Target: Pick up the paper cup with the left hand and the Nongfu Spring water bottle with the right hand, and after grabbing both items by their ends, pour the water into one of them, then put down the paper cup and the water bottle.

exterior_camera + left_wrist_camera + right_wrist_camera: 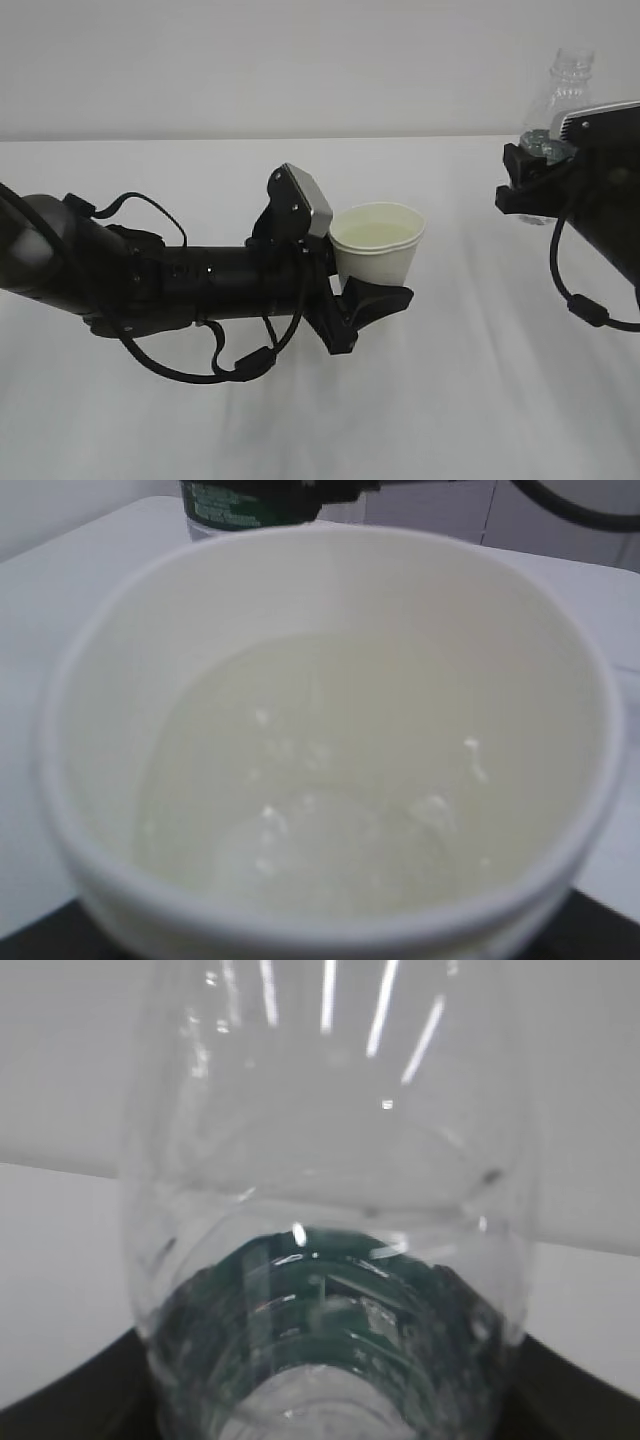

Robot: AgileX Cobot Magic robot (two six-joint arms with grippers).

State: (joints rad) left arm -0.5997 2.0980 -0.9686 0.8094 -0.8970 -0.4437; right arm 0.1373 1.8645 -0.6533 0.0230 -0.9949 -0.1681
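The left gripper (372,285) is clamped around the paper cup (377,245) and holds it up above the white table (450,400). One dark finger (365,305) shows under and in front of the cup, near its bottom. The cup stands upright, so the water (320,790) inside it cannot spill. In the left wrist view the water fills the lower part of the cup and has small shiny spots on top. That makes me think the pouring is done, and the next job is to set both things down.

Farther back and to the right, the right gripper (535,165) grips the Nongfu Spring water bottle (565,85) around its lower part, by the dark green label (330,1330). The bottle stands upright with its open neck pointing up, so nothing more runs out. In the right wrist view the clear top part looks empty; how much is left lower down I cannot tell.

The cup and the bottle are well apart. Black cables hang from both arms. Nothing else on the table is in the way.
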